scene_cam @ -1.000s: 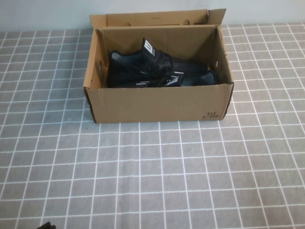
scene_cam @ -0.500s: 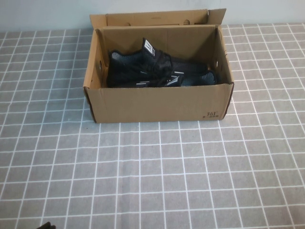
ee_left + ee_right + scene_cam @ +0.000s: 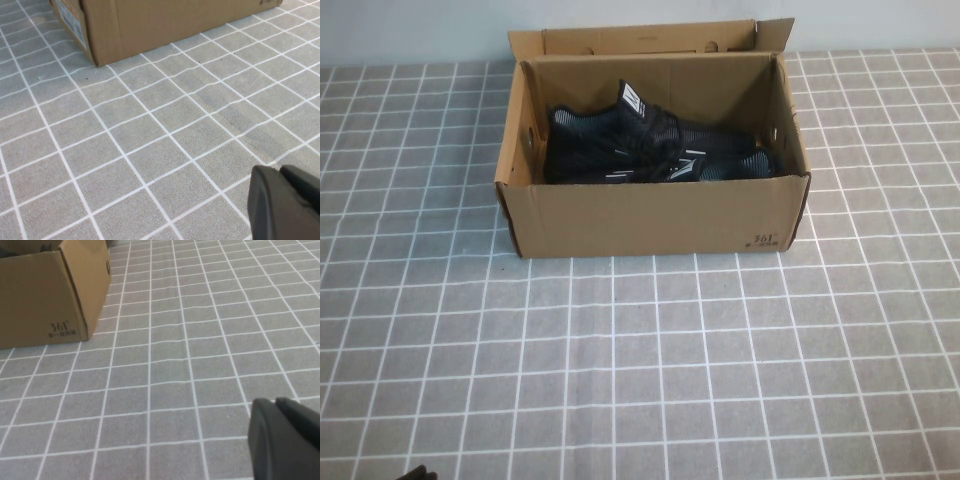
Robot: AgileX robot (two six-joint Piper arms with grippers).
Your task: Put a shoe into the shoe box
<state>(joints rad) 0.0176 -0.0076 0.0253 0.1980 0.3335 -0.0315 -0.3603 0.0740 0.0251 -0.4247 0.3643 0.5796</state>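
Note:
An open brown cardboard shoe box (image 3: 650, 215) stands at the back middle of the table, its lid flap up behind. Black shoes with white marks (image 3: 640, 148) lie inside it. The box's corner shows in the left wrist view (image 3: 150, 25) and in the right wrist view (image 3: 45, 295). My left gripper (image 3: 280, 172) is shut and empty, low over the table near the front left, far from the box. My right gripper (image 3: 275, 405) is shut and empty, low over the table at the front right. In the high view only a dark tip of the left arm (image 3: 417, 473) shows.
The table is covered by a grey cloth with a white grid (image 3: 650, 380). A pale wall (image 3: 410, 30) runs behind the box.

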